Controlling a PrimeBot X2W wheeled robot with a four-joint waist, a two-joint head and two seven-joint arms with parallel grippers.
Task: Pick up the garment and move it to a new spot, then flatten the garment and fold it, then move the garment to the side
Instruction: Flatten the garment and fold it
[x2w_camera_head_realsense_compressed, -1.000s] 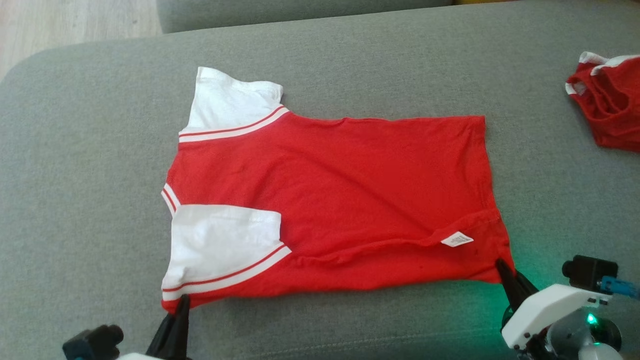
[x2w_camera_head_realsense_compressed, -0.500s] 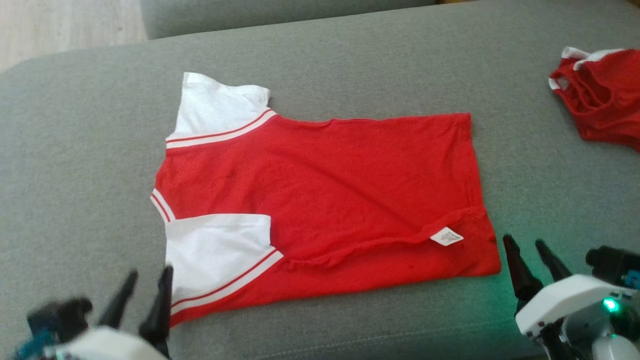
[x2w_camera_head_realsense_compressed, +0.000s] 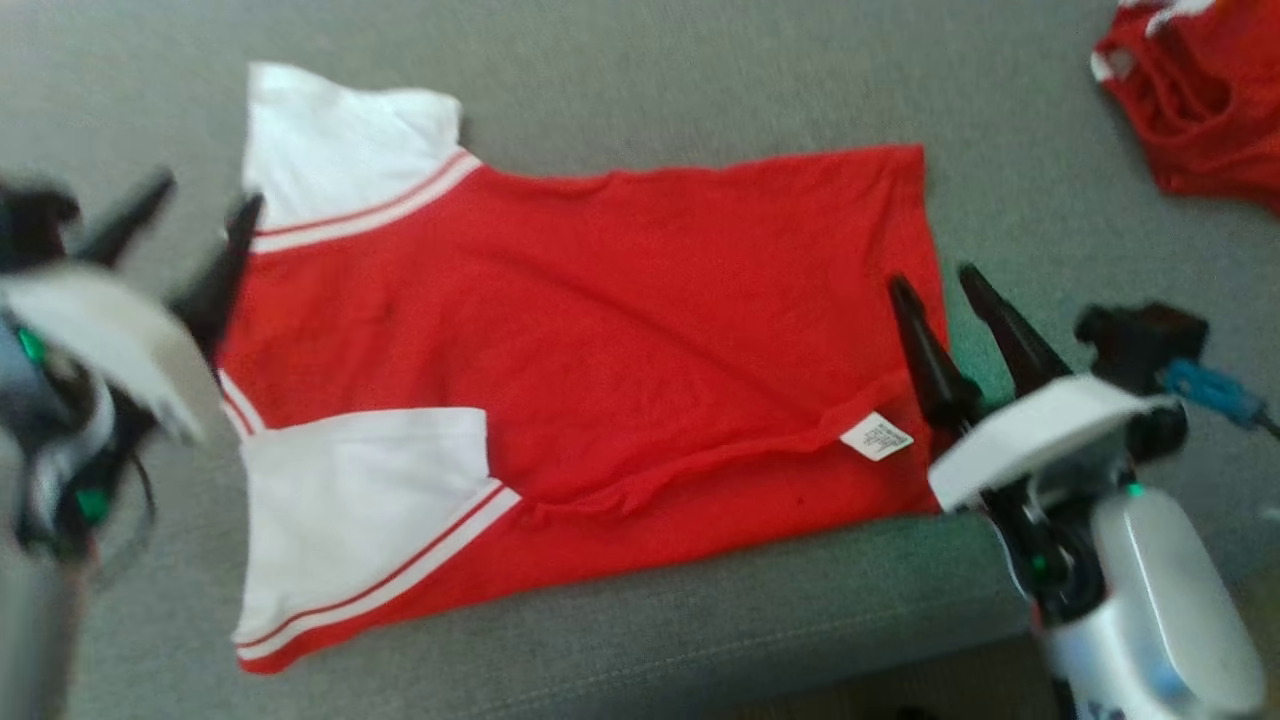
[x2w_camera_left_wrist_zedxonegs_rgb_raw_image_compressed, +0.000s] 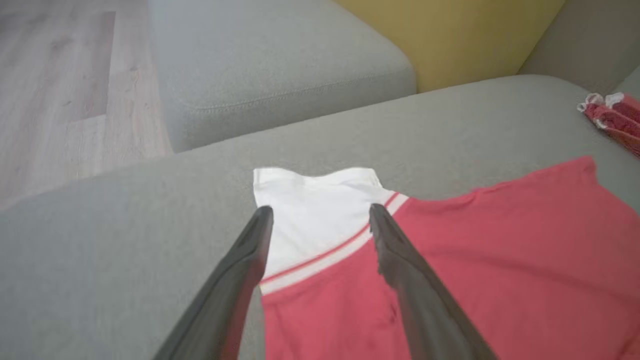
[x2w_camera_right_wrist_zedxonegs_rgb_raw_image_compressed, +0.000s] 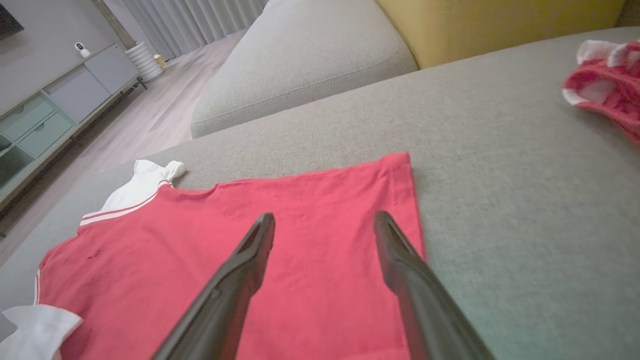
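Now: I see the left end effector (x2w_camera_head_realsense_compressed: 207, 192) spread wide, nothing held, over the shoulder by the far white sleeve (x2w_camera_head_realsense_compressed: 340, 140). Right end effector (x2w_camera_head_realsense_compressed: 934, 278) is equally wide and empty, straddling the hem (x2w_camera_head_realsense_compressed: 925, 200). Garment (x2w_camera_head_realsense_compressed: 620, 330) lies flat on the grey sofa cushion (x2w_camera_head_realsense_compressed: 700, 90). A second red piece (x2w_camera_head_realsense_compressed: 1190, 110) sits well apart, far right.

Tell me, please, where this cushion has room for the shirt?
Bare cushion lies between the shirt and the crumpled red garment, and beyond its far edge. Crowded beside the left end effector and right end effector.
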